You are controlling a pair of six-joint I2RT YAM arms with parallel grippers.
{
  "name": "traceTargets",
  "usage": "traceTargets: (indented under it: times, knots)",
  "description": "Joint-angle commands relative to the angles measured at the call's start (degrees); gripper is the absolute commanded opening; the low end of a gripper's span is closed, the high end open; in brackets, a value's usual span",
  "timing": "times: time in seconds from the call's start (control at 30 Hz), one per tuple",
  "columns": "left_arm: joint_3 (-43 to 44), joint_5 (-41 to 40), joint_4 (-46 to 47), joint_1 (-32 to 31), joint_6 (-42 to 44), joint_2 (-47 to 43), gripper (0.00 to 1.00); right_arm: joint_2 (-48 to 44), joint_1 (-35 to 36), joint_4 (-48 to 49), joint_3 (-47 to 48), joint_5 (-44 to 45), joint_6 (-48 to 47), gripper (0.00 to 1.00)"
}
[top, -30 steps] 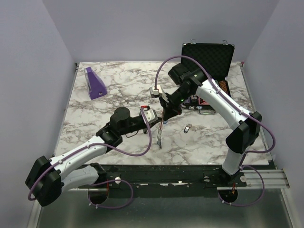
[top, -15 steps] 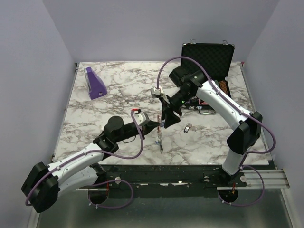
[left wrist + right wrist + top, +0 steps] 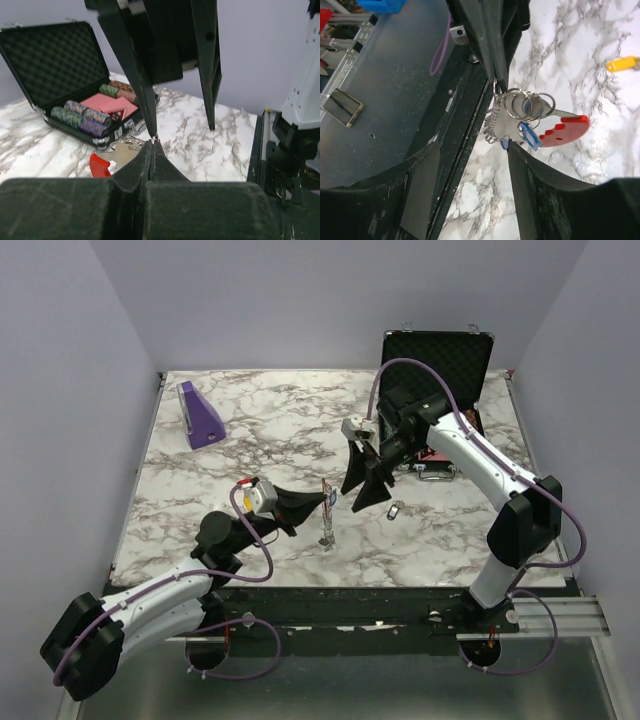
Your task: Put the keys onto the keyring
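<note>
**A thin pinch on a dangling bunch**

My left gripper point(image 3: 322, 499) is clenched on the keyring point(image 3: 526, 106), and only the very tips hold the thin wire. That is the weak point. The red clip point(image 3: 564, 130) and the keys already threaded point(image 3: 496, 131) hang free below the pinch. A jolt or a nudge could set them swinging or pull the ring out, I judge. My right gripper point(image 3: 362, 485) is released, fingers spread wide, just to the right of the bunch and not touching it. If it comes in carelessly, a finger could knock the ring loose.

One loose key point(image 3: 396, 510) lies flat on the marble table point(image 3: 250, 440), just right of the bunch. Flat and small, it may skid when pinched.

My left arm reaches low from the near left, gripper level and pointing right. My right arm arches in from the near right, its wrist turned down toward the near edge.
</note>
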Motion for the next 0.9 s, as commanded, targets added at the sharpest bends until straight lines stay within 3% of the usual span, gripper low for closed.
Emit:
traceTargets:
  times: [0.0, 0.33, 0.57, 0.7, 0.87]
  knots:
    - [-1.21, -1.68, 10.80, 1.21, -7.26, -1.33, 0.00, -0.76, 0.39, -5.26, -1.78, -10.00, -13.53, 0.65]
    - [-1.65, -0.02, 17.93, 2.71, -16.75, 1.13, 0.00, 0.03, 0.48, -5.10, 3.67, -9.84, -7.22, 0.64]
    - [1.77, 7.45, 14.25, 6.66, -24.67, 3.50, 0.00, -1.81, 0.39, -4.57, 4.73, -6.67, -4.14, 0.64]
    - [3.09, 10.08, 7.59, 6.93, -18.54, 1.14, 0.00, -3.48, 0.48, -2.03, 3.41, -6.05, -1.07, 0.64]
    - [8.18, 13.69, -12.71, 6.84, -1.76, -3.78, 0.00, -4.01, 0.48, -0.08, 2.53, -5.26, 0.70, 0.64]
